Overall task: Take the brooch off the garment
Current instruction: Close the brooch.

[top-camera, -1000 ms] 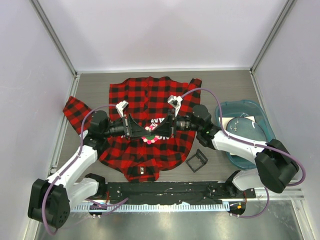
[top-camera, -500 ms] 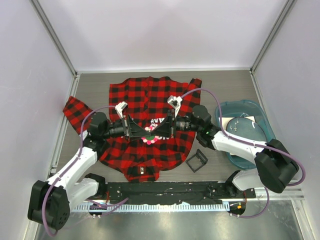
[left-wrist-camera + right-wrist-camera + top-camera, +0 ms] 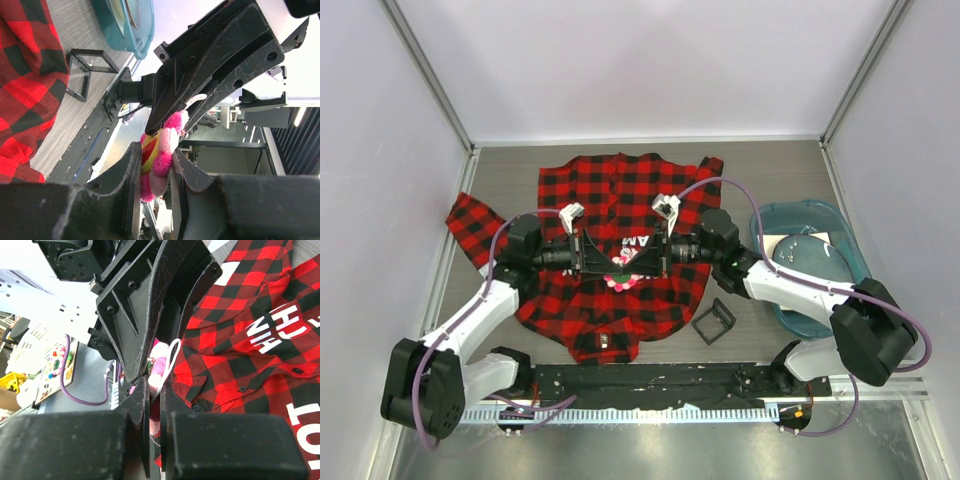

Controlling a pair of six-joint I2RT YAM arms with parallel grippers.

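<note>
The shirt (image 3: 610, 195) is lying spread on the grey wood-grain table (image 3: 770, 165), white walls (image 3: 640, 60) enclosing it. Over the shirt's middle, the left claw (image 3: 155, 150) and the right claw (image 3: 156, 384) are both pinching the pink brooch (image 3: 167, 135) from opposite sides.

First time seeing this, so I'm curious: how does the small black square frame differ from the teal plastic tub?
The black square frame is much smaller than the teal plastic tub. The frame is an open, angular outline; the tub is a rounded container holding pale items. The frame lies nearer the red-and-black checked shirt than the tub does. Both rest on the grey table.
</note>
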